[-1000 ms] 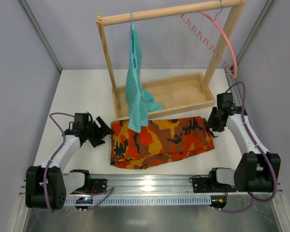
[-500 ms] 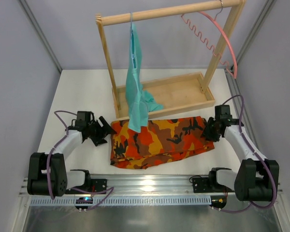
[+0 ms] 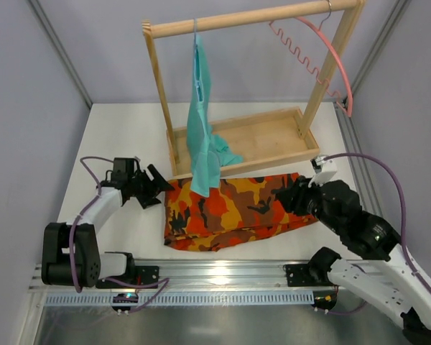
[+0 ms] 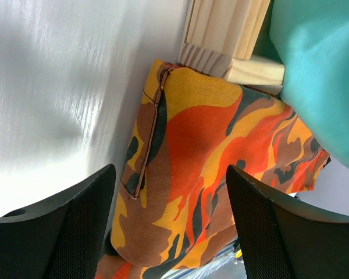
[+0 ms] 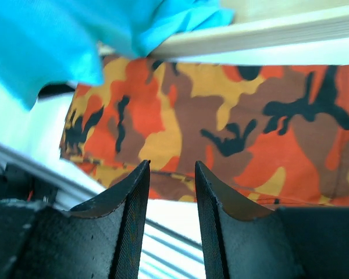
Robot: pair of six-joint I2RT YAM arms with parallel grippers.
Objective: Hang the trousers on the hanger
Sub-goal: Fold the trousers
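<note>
Overhead view. The folded trousers in orange, red, yellow, brown and black camouflage cloth (image 3: 230, 212) lie flat on the white table (image 3: 122, 136), just in front of the wooden clothes rack (image 3: 251, 19). The pink hanger with a curved arm and wavy bar (image 3: 335, 52) hangs from the right end of the rail, well apart from them and empty. A plain teal garment (image 3: 203, 136) droops from the rail above the trousers' far edge.

The left gripper (image 3: 158, 189) is at the left end of the fold. Its fingers (image 4: 75, 232) are spread wide to either side of the seamed corner and hold nothing. The right gripper (image 3: 286, 195) hovers over the right half with its fingers (image 5: 131, 221) a narrow gap apart. Only cloth shows beyond the gap, and nothing is held there either.

The step in hand looks to be the first pickup. To do it well, I would bring each pair of fingers down over a full edge of the bundle, so that every folded layer is caught and not just the top one. The left gripper should bite below the seam, clear of the rack's base corner (image 4: 221, 52). The lift should be level and towards the near side, so that the teal hem is cleared instead of being dragged along.
</note>
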